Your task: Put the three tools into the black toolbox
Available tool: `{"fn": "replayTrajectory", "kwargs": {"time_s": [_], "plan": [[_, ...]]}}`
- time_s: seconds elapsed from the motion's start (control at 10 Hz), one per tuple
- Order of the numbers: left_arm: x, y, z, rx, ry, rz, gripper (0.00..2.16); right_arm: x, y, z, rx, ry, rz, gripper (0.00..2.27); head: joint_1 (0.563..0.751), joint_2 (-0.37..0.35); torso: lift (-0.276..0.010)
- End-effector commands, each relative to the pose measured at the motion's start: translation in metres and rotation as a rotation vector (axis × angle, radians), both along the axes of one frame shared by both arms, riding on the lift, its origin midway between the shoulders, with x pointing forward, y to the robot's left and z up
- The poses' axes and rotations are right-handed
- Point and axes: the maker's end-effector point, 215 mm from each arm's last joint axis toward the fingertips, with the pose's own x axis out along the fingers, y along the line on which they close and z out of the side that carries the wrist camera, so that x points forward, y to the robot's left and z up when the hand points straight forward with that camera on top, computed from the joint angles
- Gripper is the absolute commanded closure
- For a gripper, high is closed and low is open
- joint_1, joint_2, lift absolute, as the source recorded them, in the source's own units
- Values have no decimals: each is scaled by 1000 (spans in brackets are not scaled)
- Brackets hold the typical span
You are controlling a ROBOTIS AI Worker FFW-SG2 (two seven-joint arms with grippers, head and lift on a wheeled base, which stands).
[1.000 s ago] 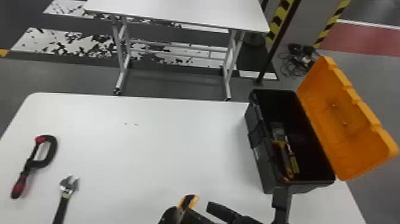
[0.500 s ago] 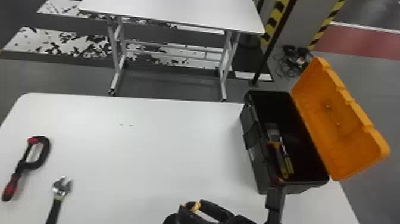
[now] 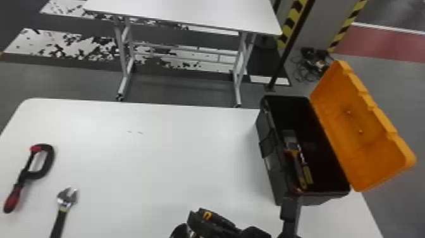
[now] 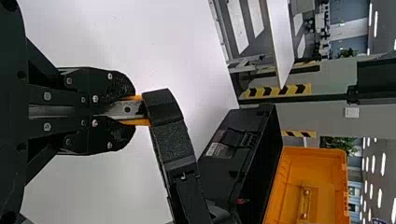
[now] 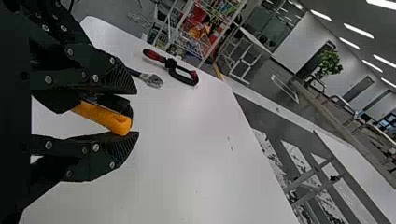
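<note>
White desk (image 3: pixel 177 152) below, the left tool (image 4: pixel 133 112) clenches the orange-handled cutter (image 5: pixel 109 119) between the parted fingers of the right tool (image 5: pixel 136 112); likely light, stiff, best taken by its handle.

one clamp (image 3: pixel 48 161), one wrench (image 3: pixel 64 204), one toolbox (image 3: pixel 274 178)

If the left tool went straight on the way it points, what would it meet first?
Probably the right tool: one black finger of it lies across the line, just past the orange-edged piece in the left tool. Whether any gap remains, I can't tell.
</note>
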Motion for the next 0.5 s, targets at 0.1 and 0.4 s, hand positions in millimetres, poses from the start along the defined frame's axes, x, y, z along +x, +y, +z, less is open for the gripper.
{"fn": "replayTrajectory", "kwargs": {"time_s": [0.1,0.4], "plan": [[1,0,0,2,0,1,1838,3,0,4,4,-15,-5,2240,695,-161,-51],[2,2,-1,8,0,13,1818,7,-4,5,-2,-25,-15,2240,695,-158,-51]]}}
